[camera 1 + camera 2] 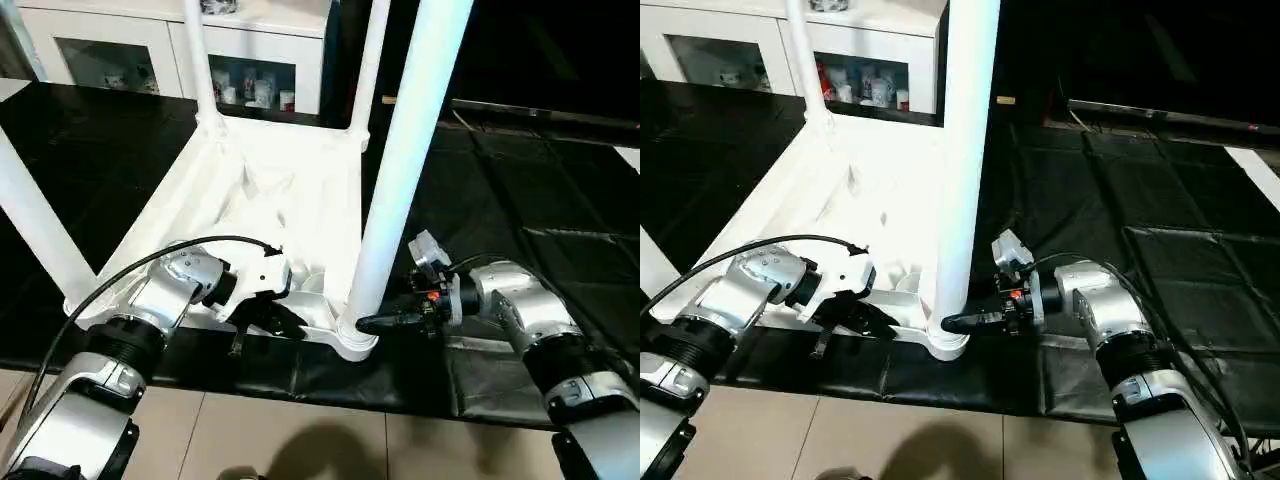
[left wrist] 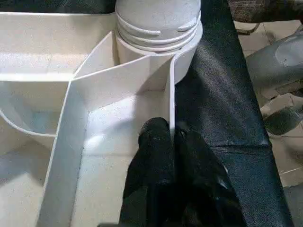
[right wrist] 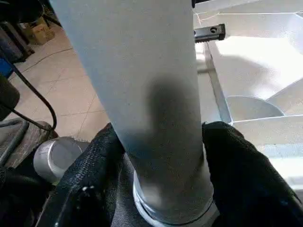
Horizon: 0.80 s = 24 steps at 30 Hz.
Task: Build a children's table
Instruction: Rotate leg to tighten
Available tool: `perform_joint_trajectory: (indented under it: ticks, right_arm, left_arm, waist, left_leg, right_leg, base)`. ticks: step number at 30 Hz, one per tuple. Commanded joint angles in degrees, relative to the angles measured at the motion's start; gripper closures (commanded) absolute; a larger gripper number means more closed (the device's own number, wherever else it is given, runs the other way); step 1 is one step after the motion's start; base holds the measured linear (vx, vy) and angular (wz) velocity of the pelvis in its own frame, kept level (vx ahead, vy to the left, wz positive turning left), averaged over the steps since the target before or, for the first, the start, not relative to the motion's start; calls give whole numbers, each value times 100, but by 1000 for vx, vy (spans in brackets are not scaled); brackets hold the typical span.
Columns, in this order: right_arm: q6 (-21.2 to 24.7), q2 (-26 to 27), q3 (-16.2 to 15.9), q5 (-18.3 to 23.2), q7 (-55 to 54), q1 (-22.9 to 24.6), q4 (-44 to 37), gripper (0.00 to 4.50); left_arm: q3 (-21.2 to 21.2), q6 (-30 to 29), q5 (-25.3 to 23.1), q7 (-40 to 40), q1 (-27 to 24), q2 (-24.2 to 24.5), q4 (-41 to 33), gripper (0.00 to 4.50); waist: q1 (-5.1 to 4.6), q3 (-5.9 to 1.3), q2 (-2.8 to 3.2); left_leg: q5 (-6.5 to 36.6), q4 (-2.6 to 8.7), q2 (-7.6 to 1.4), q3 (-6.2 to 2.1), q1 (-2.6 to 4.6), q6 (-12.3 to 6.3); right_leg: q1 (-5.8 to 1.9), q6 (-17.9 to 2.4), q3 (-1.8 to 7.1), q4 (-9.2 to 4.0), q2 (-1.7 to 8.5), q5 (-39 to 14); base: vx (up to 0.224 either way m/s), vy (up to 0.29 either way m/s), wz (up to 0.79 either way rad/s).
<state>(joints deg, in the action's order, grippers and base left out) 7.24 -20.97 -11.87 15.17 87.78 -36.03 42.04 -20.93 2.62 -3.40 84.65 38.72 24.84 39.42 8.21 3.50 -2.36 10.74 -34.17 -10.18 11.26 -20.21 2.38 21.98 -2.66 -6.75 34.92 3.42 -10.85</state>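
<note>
The children's table (image 1: 300, 200) lay upside down on a black mat (image 1: 520, 210), ribbed underside up, all four legs standing in the corner sockets. The near right leg (image 1: 405, 170) rose straight up between the two black fingers of the right pincer (image 3: 163, 156), which was closed around it low down, just above the threaded collar where it entered the corner socket (image 1: 355, 335). To my eye that low grip made sense for turning or steadying the leg right where it seats; whether it was fully home I could not tell.

The left pincer (image 2: 173, 142) had its fingers pinched onto the thin upright rim wall (image 2: 170, 90) of the tabletop, one finger inside the rim and one outside, the same corner socket straight ahead of its tips. I took this as bracing: held at the edge, the top could not spin or slide while the other arm worked the leg.

The mat was dark, quilted and slightly creased, spread over the working surface, with pale floor tiles (image 1: 300, 440) behind both pincers, towards the robot. Beyond the tabletop stood a white cabinet with glass doors (image 1: 180, 50), small objects on its shelves.
</note>
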Motion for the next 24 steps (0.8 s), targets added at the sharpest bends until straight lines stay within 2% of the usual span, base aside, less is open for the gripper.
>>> perform_joint_trajectory:
  ticks: [1,2,5,7,8,9,10,11,12,13,16,17,19,21,22,23,24]
  right_arm:
    - [9,-42,37,15,20,-113,64,206]
    - [32,-40,54,32,40,-103,62,222]
    - [38,-6,161,77,-131,21,-81,236]
    - [5,17,207,75,-237,75,-137,239]
    - [-28,63,258,43,-500,177,-239,243]
    - [-94,133,279,-77,-922,307,-346,243]
    - [-56,272,329,-198,-1530,469,-484,244]
    - [-28,371,368,-282,-1941,576,-569,245]
    - [90,526,430,-299,-2332,692,-707,245]
    - [250,709,475,-309,-2693,782,-866,248]
    - [549,1093,552,-417,-3536,817,-1029,253]
    - [689,1297,595,-550,-4104,749,-995,254]
    - [767,1514,679,-705,-4803,601,-846,254]
    - [804,1672,753,-788,-5287,494,-746,255]
    - [810,1747,747,-887,-5545,452,-737,255]
    - [844,1831,760,-933,-5766,419,-748,255]
    - [870,1872,759,-948,-5839,423,-792,255]
  left_arm:
    - [-218,-106,-99,89,-22,-104,0,450]
    - [-204,-164,-100,40,-7,-118,9,450]
    - [-107,-393,-139,-355,78,-246,94,450]
    - [-60,-509,-150,-532,113,-308,133,450]
    - [63,-578,-57,-731,135,-437,150,450]
    - [213,-775,63,-985,162,-602,145,450]
    - [348,-962,167,-1251,196,-782,139,450]
    - [434,-1094,229,-1430,221,-900,136,450]
    - [497,-1225,248,-1639,262,-1019,158,450]
    - [539,-1341,223,-1886,329,-1144,219,450]
    - [650,-1563,157,-2499,495,-1417,388,450]
    - [726,-1691,135,-2864,598,-1583,498,450]
    - [802,-1810,110,-3232,700,-1761,601,450]
    - [826,-1847,41,-3510,769,-1870,668,450]
    - [849,-1869,-12,-3710,806,-1939,696,450]
    - [849,-1881,-66,-3849,827,-1993,699,450]
    - [840,-1890,-89,-3887,823,-2019,679,450]
  waist:
    - [-29,-387,2]
    - [-30,-386,4]
    - [-32,-385,3]
    - [-26,-370,-5]
    - [-29,-370,-9]
    - [-43,-360,12]
    - [-26,-360,8]
    - [-82,-346,-15]
    - [-82,-357,1]
    - [-144,-360,8]
    - [-257,-352,-4]
    - [-275,-360,4]
    - [-318,-357,35]
    - [-360,-367,35]
    - [-370,-381,13]
    - [-359,-384,30]
    - [-363,-385,33]
  left_leg:
    - [966,386,-463,-192,68,-215]
    - [957,383,-462,-191,75,-211]
    - [965,382,-464,-182,82,-202]
    - [1042,380,-452,-185,97,-181]
    - [1057,381,-447,-188,90,-179]
    - [1056,393,-452,-186,80,-157]
    - [1116,384,-457,-199,124,-122]
    - [1168,415,-439,-229,80,-60]
    - [1205,410,-418,-238,89,-46]
    - [1178,414,-400,-251,58,-20]
    - [1240,384,-341,-234,79,-67]
    - [1182,372,-322,-230,76,-99]
    - [1169,380,-329,-238,62,-99]
    - [1190,403,-350,-269,40,-70]
    - [1216,401,-361,-265,59,-80]
    - [1175,397,-366,-251,88,-106]
    - [1138,398,-369,-249,75,-126]
  right_leg:
    - [-249,-889,441,-482,704,-1814]
    - [-244,-893,442,-484,705,-1823]
    - [-240,-900,447,-487,703,-1819]
    - [-231,-871,441,-512,712,-2009]
    - [-240,-844,441,-526,717,-2093]
    - [-232,-751,446,-551,707,-2162]
    - [-205,-747,440,-556,720,-2226]
    - [-245,-651,426,-578,721,-2424]
    - [-246,-614,411,-585,729,-2530]
    - [-267,-537,403,-596,727,-2612]
    - [-227,-433,387,-676,701,-2894]
    - [-234,-377,386,-697,703,-2976]
    - [-223,-357,369,-706,680,-2982]
    - [-238,-374,355,-683,679,-2848]
    - [-233,-393,369,-677,683,-2738]
    - [-207,-478,397,-660,688,-2515]
    - [-214,-525,408,-643,687,-2382]
  base:
    - [0,0,0]
    - [0,0,0]
    - [0,0,0]
    - [0,0,0]
    - [0,0,0]
    - [0,0,0]
    - [0,0,0]
    - [0,0,0]
    - [0,0,0]
    - [0,0,0]
    - [0,0,0]
    - [0,0,0]
    - [0,0,0]
    - [0,0,0]
    - [0,0,0]
    - [0,0,0]
    - [0,0,0]
